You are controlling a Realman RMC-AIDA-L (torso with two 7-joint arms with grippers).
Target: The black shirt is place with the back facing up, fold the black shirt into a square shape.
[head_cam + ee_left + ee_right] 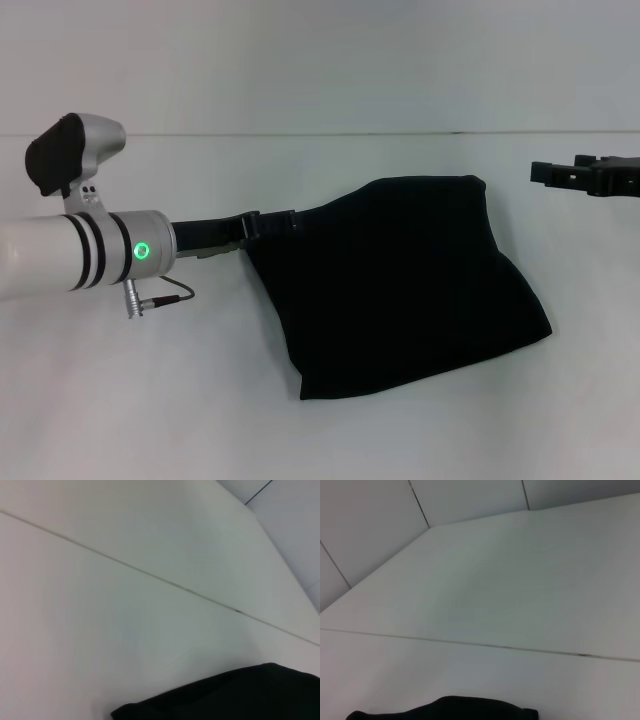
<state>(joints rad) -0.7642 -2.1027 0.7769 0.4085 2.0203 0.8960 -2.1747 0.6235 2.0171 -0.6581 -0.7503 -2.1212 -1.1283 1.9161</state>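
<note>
The black shirt [400, 285] lies folded into a compact, roughly four-sided bundle, plain black all over with no lettering showing. It sits skewed, its far edge long and bent, its near edge also long and slanting down toward the left. Its left corner is blunt. In the wrist views only a dark rounded edge [235, 695] [450, 709] shows.
</note>
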